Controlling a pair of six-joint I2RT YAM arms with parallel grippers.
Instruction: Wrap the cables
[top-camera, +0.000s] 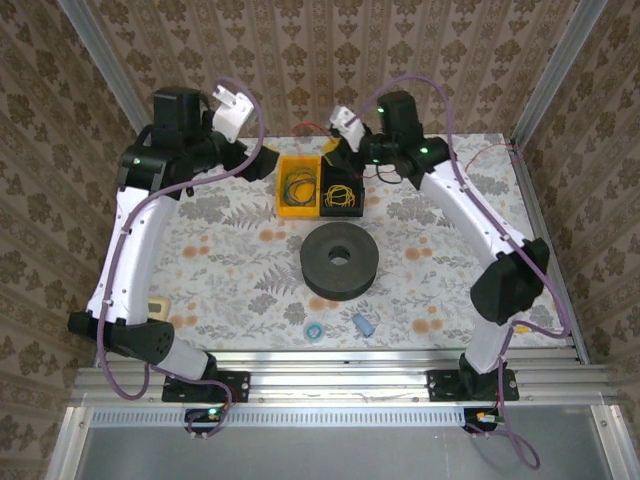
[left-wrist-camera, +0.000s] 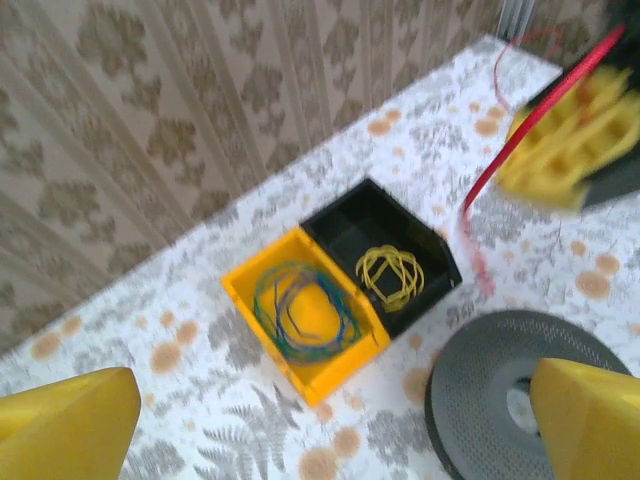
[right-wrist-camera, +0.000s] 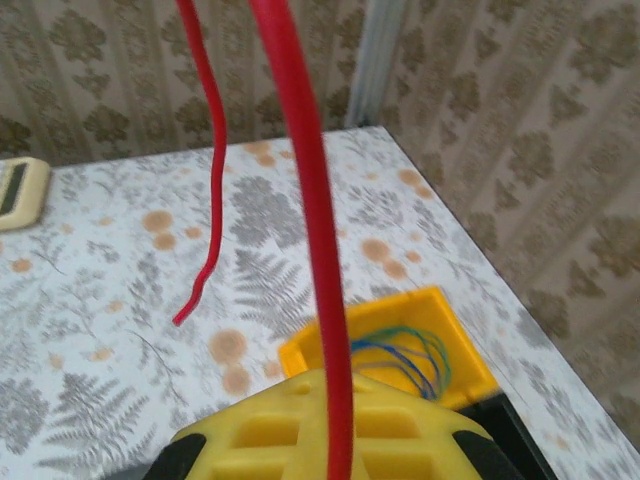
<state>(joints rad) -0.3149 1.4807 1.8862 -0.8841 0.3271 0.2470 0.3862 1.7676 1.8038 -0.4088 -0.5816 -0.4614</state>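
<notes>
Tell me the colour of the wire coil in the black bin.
Yellow. The wire coil in the black bin shows best in the left wrist view.

The left arm (top-camera: 125, 250) and right arm (top-camera: 470, 215) share one build — white link shells between black joint housings, small green lights (top-camera: 135, 160) on the housings. Purple cords (top-camera: 112, 375) trail along each down to black base plates (top-camera: 215, 385). The fingers (left-wrist-camera: 70, 420) are yellow plastic, some faces gridded.
</notes>
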